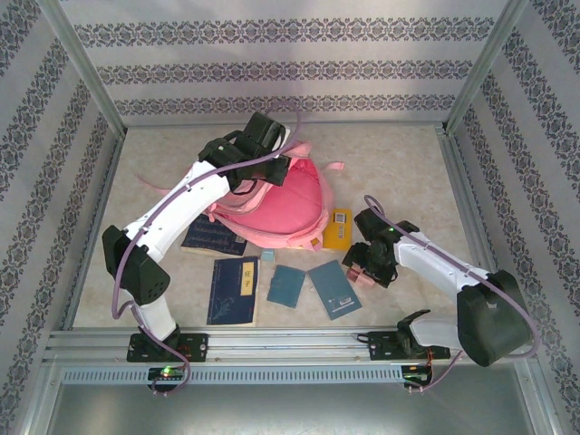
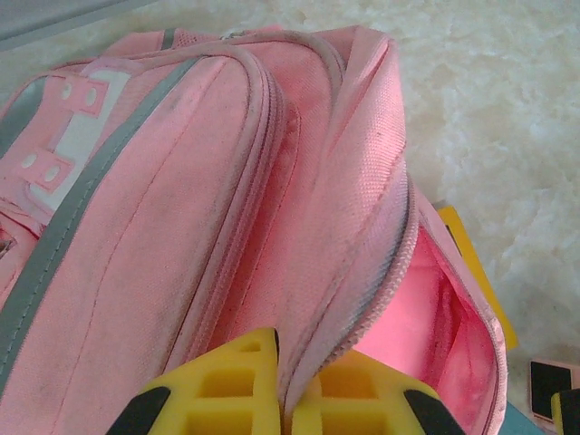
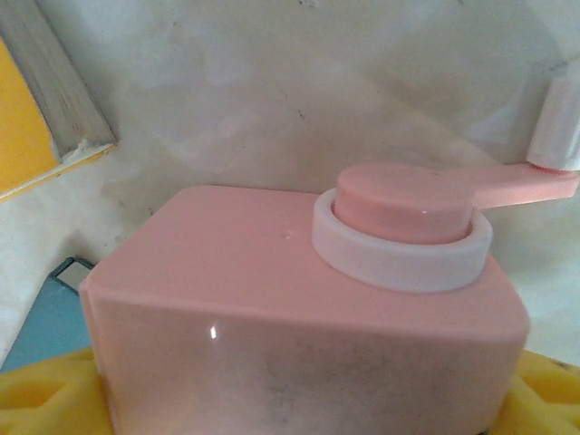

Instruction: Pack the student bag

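Here, the left end effector [image 2: 284,401] pinches the open edge of the student bag [image 1: 281,204], which lies in the middle of the tabletop [image 1: 399,154]. The right end effector [image 1: 363,270] is closing around a pink bottle [image 3: 308,299] near a yellow book [image 1: 337,229].

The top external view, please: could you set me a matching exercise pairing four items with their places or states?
1 student bag
2 yellow book
3 pink container
4 dark blue book

A between the right gripper's fingers
B nearest the left arm's base
C flap pinched by the left gripper
D lying at the bag's right side

Pairs: 1-C, 2-D, 3-A, 4-B
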`<control>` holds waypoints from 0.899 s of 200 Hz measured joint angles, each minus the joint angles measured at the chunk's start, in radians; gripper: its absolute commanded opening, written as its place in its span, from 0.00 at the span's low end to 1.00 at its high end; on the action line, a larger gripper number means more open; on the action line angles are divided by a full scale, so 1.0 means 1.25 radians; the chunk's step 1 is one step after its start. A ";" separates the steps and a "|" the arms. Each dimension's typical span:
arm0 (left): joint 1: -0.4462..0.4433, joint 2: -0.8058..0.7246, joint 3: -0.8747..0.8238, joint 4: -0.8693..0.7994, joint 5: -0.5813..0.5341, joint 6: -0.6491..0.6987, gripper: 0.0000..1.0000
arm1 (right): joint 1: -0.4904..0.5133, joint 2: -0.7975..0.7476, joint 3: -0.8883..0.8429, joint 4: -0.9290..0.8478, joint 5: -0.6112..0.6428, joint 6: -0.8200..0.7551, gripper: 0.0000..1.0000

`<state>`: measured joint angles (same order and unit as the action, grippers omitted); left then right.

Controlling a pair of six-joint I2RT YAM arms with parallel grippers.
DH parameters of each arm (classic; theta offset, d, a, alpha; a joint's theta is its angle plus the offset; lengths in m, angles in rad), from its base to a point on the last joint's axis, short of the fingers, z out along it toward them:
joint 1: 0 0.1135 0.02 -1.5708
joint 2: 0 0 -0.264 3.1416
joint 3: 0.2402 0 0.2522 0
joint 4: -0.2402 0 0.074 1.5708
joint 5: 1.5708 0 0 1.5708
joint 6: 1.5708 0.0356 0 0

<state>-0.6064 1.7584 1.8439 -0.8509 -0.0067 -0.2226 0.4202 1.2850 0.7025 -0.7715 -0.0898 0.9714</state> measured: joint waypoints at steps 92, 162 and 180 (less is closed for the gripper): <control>0.004 0.001 0.087 -0.059 -0.003 -0.014 0.00 | -0.031 -0.185 0.151 -0.044 0.010 -0.129 0.43; 0.011 0.036 0.193 -0.088 -0.025 -0.024 0.00 | -0.012 -0.137 0.283 0.254 -0.205 -0.078 0.40; 0.014 0.062 0.232 -0.091 -0.022 -0.038 0.00 | 0.016 -0.073 0.298 0.315 -0.217 -0.038 0.42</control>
<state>-0.5888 1.8359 2.1334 -0.9646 -0.0341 -0.2703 0.4404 1.1934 1.0756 -0.3782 -0.3614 0.9241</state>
